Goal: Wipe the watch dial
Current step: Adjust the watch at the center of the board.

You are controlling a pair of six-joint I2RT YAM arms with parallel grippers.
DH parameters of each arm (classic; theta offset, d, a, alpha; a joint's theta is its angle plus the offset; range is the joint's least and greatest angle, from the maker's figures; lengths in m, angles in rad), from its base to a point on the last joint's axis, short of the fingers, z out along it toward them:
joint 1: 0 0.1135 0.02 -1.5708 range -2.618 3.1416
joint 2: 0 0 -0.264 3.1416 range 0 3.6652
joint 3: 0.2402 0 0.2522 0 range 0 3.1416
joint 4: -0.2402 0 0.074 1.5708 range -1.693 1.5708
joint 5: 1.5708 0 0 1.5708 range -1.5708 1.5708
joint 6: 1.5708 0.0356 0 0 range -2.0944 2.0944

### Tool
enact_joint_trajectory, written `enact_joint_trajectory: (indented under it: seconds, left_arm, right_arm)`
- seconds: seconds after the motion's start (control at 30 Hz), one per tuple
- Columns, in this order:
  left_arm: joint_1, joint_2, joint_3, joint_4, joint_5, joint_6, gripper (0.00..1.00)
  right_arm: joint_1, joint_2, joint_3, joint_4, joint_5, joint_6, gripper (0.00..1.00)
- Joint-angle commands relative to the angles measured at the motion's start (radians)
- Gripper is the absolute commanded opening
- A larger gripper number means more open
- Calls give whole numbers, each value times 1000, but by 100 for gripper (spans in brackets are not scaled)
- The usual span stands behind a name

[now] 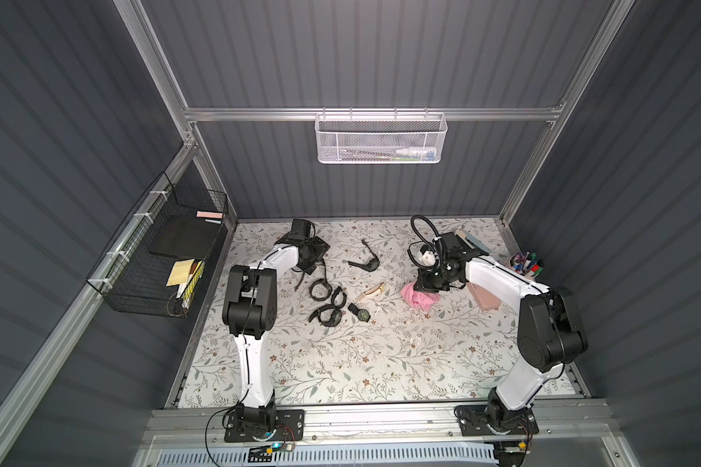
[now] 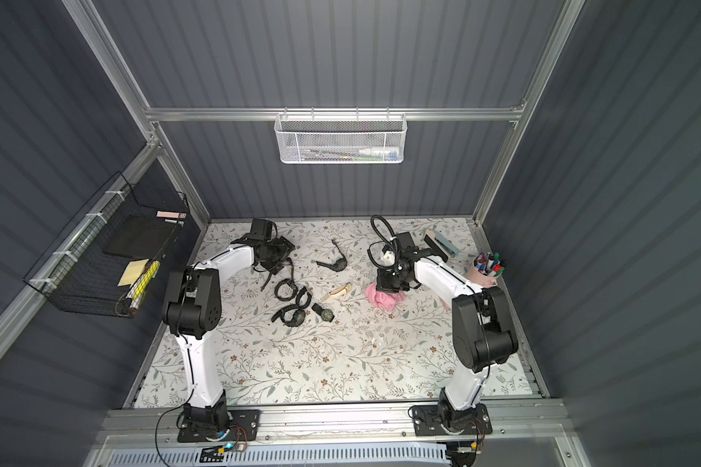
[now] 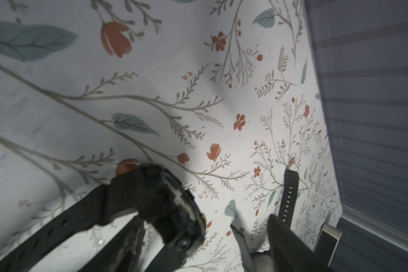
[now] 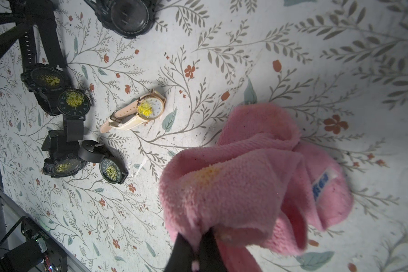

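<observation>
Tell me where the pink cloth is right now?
In both top views the pink cloth is on the right half of the floral table, pinched by the right gripper, with the cream-strapped watch nearest on its left.

2 arms up: left arm point(image 1: 253, 364), right arm point(image 1: 519, 386), glossy white shells, bulky black joint housings point(image 1: 249, 303). Thin black cable point(image 1: 246, 356) along each shell, heading toward fingers point(image 4: 183, 252). These are black and tapered. Farthest from fingers: black base plates point(image 1: 290, 422), silver screws, red wires. Just behind right gripper point(image 4: 196, 253) fingers: looped black hose point(image 1: 429, 225), white block point(image 1: 427, 256).
</observation>
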Motion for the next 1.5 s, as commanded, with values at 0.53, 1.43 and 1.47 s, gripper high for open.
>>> enact_joint_trajectory:
  seconds: [0.53, 1.43, 1.47]
  left_arm:
    - [-4, 177, 246, -261, -74, 609, 59]
    - [-65, 22, 177, -432, -185, 874, 50]
    - [-65, 2, 190, -423, -175, 871, 60]
  right_arm:
    - [-8, 26, 60, -35, -19, 1, 6]
    - [-8, -12, -21, 0, -32, 13, 7]
    - [-8, -6, -18, 1, -35, 12, 7]
